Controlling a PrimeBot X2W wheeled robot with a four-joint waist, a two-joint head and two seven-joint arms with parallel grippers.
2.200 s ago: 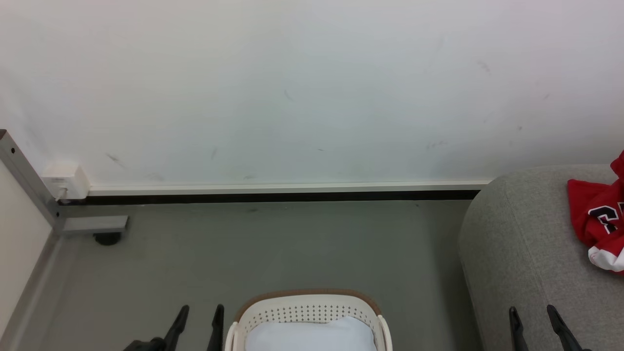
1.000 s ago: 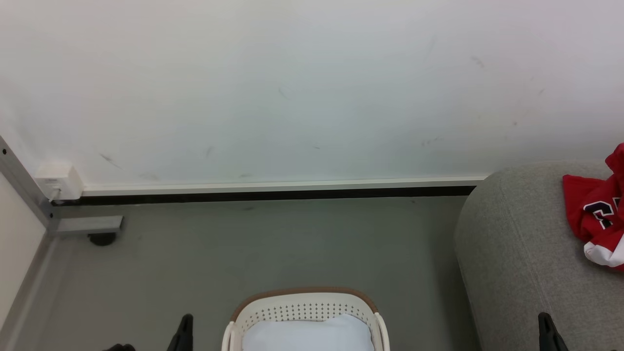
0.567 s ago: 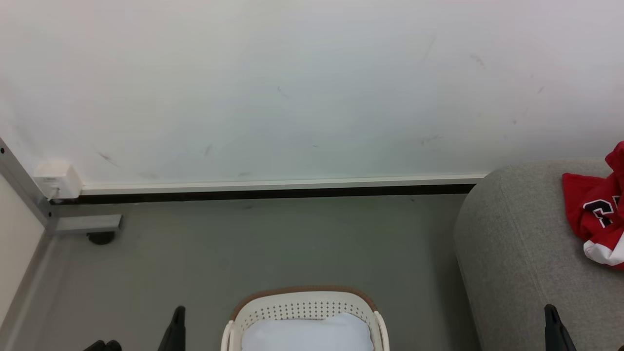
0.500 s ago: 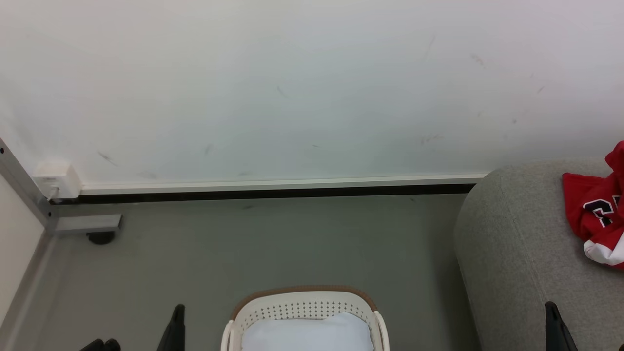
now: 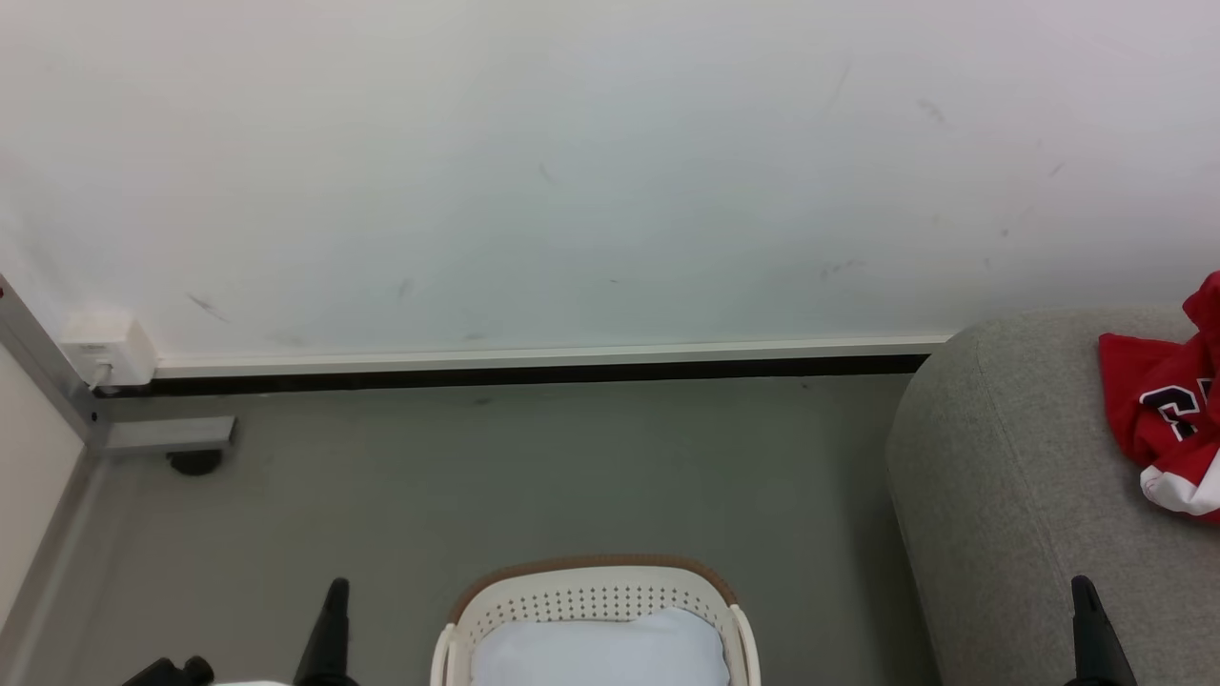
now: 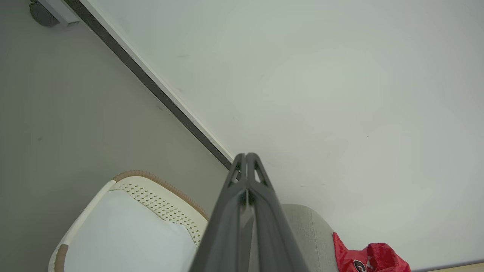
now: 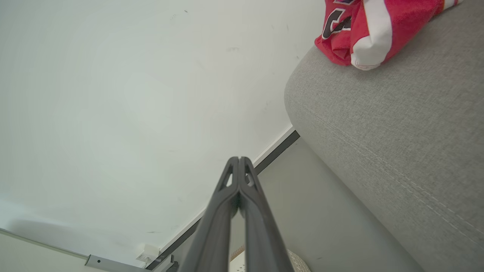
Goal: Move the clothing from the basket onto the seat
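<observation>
Grippers are changing most: the left gripper (image 6: 246, 155) and right gripper (image 7: 239, 158) are now sitting pinched shut on nothing, where both were standing spread two seconds ago. Between them the basket (image 5: 591, 568) is showing a pale inside, with no red in the visible part. Farther right, the red jersey (image 5: 1158, 410) is lying on the seat (image 5: 1001, 495). Judging by that, the transfer is looking finished and the arms are retiring.

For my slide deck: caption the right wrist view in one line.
Shut right gripper points toward the white wall, beside the grey seat bearing a red jersey.
</observation>
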